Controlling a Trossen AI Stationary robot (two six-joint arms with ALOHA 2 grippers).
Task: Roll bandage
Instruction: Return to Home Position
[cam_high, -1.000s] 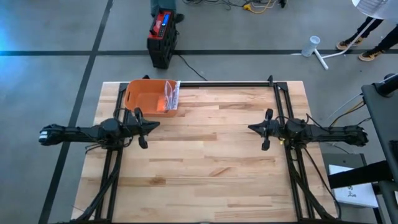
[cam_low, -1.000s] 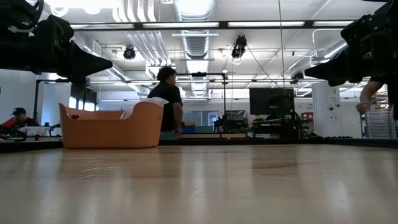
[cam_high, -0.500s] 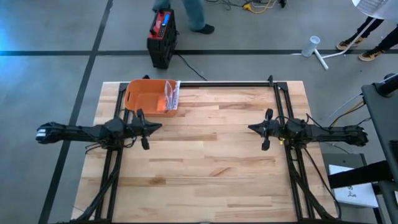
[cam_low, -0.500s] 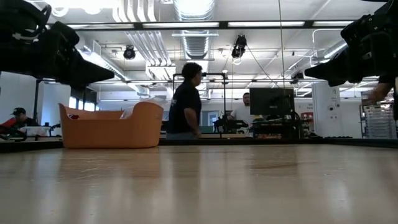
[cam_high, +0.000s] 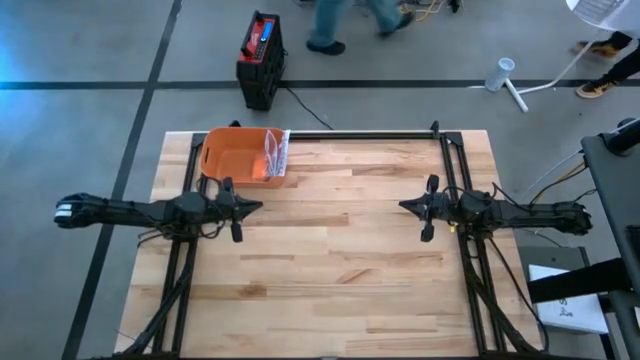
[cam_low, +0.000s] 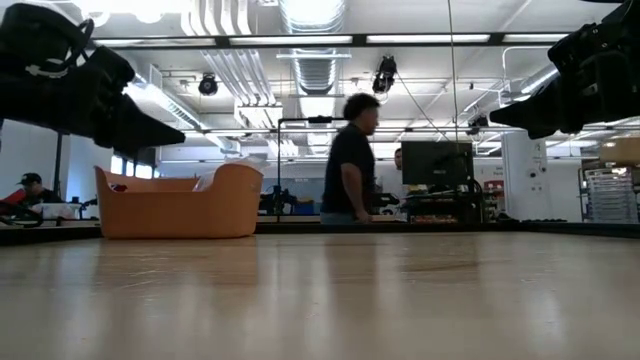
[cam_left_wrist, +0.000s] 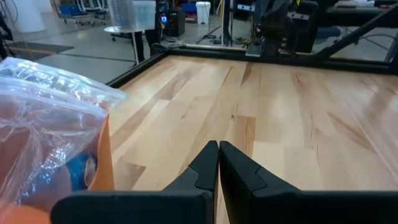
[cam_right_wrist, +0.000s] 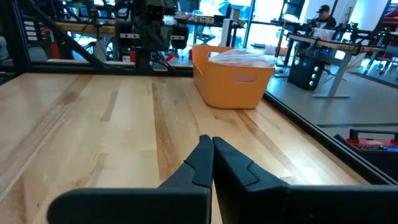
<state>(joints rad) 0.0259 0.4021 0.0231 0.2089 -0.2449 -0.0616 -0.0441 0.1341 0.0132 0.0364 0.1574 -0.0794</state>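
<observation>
I am watching the left tool (cam_high: 249, 206) hovering above the desk (cam_high: 330, 270) at the 9 o'clock side. Its two fingers (cam_left_wrist: 208, 163) are pressing flat against each other, clenched on nothing and pointing toward 3 o'clock. The right tool (cam_high: 409, 206) is hanging opposite it at the 3 o'clock side, likewise clenched and empty, and pointing toward 9 o'clock. The two are facing each other, well apart.

Just beside the left tool, at its 12 o'clock, the orange bin (cam_high: 228, 158) is sitting in the desk's 11 o'clock corner. The transparent zip bag (cam_high: 275, 155) is lying inside it against the 3 o'clock wall, with its top poking over the rim. I cannot make out the bandage roll through the crinkled plastic.

Beyond the desk, a person (cam_low: 352, 160) is walking across the room.
</observation>
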